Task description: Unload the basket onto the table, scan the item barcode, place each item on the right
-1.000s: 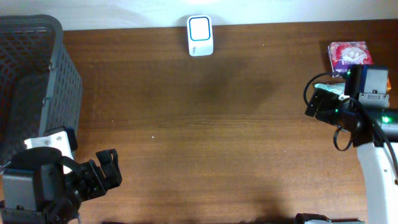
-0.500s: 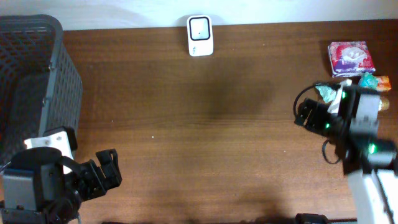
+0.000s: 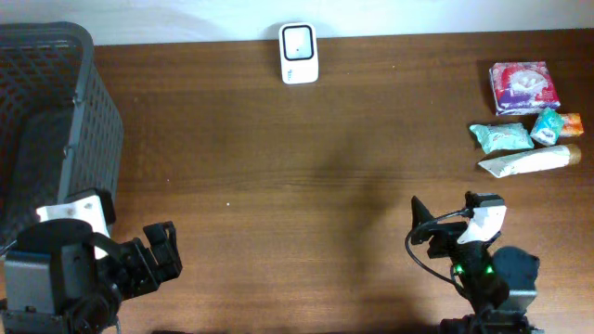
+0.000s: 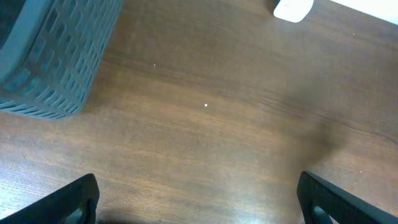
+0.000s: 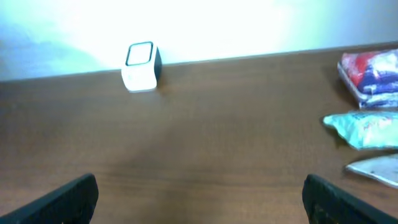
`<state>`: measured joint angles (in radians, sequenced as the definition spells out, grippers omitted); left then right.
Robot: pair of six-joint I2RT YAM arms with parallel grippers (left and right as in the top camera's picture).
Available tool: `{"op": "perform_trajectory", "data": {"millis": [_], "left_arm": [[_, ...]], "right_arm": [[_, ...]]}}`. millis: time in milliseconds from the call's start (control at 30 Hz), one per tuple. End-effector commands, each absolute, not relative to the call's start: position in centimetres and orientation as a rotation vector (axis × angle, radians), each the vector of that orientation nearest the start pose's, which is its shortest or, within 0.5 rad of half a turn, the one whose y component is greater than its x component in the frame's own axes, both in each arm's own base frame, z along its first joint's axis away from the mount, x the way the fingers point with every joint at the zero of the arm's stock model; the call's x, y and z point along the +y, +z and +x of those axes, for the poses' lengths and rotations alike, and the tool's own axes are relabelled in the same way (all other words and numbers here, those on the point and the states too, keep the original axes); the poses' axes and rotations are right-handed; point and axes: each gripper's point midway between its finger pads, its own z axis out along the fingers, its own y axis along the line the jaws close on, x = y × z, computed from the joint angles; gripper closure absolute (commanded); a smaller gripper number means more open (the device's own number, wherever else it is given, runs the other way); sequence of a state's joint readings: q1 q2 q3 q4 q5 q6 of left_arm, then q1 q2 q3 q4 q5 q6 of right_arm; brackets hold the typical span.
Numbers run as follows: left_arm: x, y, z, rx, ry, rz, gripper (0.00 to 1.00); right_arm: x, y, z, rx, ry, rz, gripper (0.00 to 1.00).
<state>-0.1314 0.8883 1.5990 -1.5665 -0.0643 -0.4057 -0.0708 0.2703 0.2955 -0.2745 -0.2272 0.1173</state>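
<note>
Left fingers (image 4: 71, 199) and right fingers (image 5: 68, 196) both standing spread wide, gripping nothing. Packets (image 3: 524, 86) and tube (image 3: 529, 162) lying at far right of bench (image 3: 325, 186), scanner (image 3: 298, 53) well apart. Risk: crowded neighbours getting dragged along, or barcode ending up facing away.

I see the small white rectangular barcode scanner (image 3: 299, 53), with a dark-rimmed window on its face, at the far edge of the brown wooden table (image 3: 325, 186), near the middle. Well apart from it, at the far right, four items lie in a loose cluster. A red-and-pink printed plastic packet (image 3: 524, 86) sits furthest back. Nearer me is a teal crinkled pouch (image 3: 501, 137), with a small teal-and-orange sachet (image 3: 557, 123) just beside it on the right. Nearest, a cream tube (image 3: 529, 162) lies on its side, its tan cap pointing right.
</note>
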Motion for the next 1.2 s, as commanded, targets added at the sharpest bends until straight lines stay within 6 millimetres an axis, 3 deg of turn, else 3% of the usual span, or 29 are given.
{"op": "perform_trajectory", "data": {"millis": [0, 400, 600, 833, 933, 1167], "left_arm": [[-0.8, 33.9, 16.1, 2.396, -0.155, -0.374, 0.01], [-0.8, 33.9, 16.1, 2.396, -0.156, -0.374, 0.01], [-0.8, 33.9, 16.1, 2.396, -0.156, -0.374, 0.01], [-0.8, 33.9, 16.1, 2.396, -0.156, -0.374, 0.01], [-0.8, 33.9, 16.1, 2.396, -0.156, -0.374, 0.01], [-0.8, 33.9, 16.1, 2.396, -0.156, -0.374, 0.01]], "right_arm": [[2.5, 18.7, 24.3, 1.764, 0.222, -0.045, 0.01], [3.7, 17.6, 24.1, 1.592, 0.186, -0.16, 0.01], [3.7, 16.7, 24.3, 1.585, 0.111, -0.234, 0.01], [2.3, 15.9, 24.5, 1.629, 0.055, -0.16, 0.02], [0.7, 15.6, 24.6, 1.647, 0.052, -0.013, 0.01], [0.5, 15.5, 24.6, 1.65, 0.045, -0.003, 0.01]]}}
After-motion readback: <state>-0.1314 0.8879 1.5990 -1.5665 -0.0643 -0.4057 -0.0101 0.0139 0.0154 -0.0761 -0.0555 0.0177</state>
